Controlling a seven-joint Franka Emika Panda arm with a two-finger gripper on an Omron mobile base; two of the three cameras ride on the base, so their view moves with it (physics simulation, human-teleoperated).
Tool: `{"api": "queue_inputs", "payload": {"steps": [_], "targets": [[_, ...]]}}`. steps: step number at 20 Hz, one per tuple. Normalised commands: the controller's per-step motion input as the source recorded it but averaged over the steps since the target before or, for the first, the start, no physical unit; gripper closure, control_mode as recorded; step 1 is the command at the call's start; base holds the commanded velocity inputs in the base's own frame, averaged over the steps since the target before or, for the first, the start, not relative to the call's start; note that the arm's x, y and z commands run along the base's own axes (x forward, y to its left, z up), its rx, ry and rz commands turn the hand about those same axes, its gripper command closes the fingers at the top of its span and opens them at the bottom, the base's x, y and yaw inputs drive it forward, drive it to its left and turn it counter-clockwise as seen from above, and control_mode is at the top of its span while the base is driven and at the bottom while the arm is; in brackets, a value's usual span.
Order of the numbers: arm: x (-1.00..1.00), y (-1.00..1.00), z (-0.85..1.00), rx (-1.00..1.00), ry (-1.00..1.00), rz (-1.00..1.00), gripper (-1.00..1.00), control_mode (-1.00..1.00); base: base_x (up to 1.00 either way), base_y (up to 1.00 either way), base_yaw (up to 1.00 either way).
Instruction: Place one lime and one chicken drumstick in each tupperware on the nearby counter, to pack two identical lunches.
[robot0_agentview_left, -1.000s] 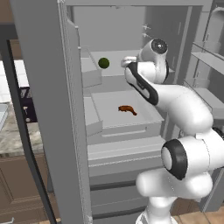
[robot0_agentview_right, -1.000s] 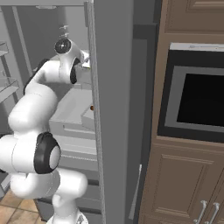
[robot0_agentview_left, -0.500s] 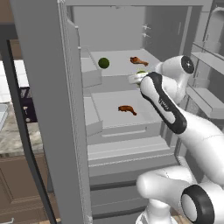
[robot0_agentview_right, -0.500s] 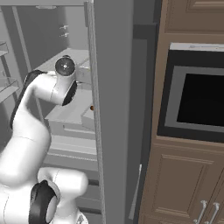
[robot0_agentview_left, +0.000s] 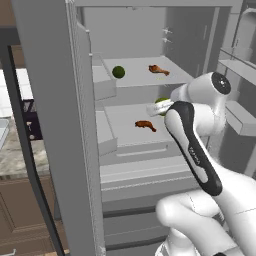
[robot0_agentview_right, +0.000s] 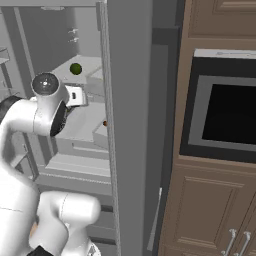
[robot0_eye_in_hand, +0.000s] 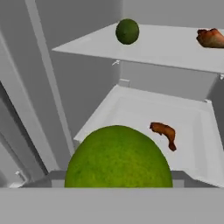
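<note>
So the gripper was clamped on a lime, held out in front of the open fridge, roughly level with the gap between the two shelves. In the hand view that held lime sat huge right at the bottom, with the fridge interior behind it.

A second lime sat on the upper shelf, toward its left, and a chicken drumstick lay well apart from it, further right on the same shelf. Another drumstick lay on the lower shelf, about mid-shelf.

From the left base view a bit of the counter showed at the far left, past the fridge door edge. The right base view had a built-in oven in brown cabinetry to the right of the fridge.
</note>
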Motion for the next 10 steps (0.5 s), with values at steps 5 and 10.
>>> {"api": "queue_inputs", "payload": {"steps": [5,10], "targets": [[0.00,0.00,0.00,0.00,0.00,0.00,1.00,1.00,-1.00,-0.02,0.00],[0.00,0.00,0.00,0.00,0.00,0.00,1.00,1.00,-1.00,0.11,0.00]]}}
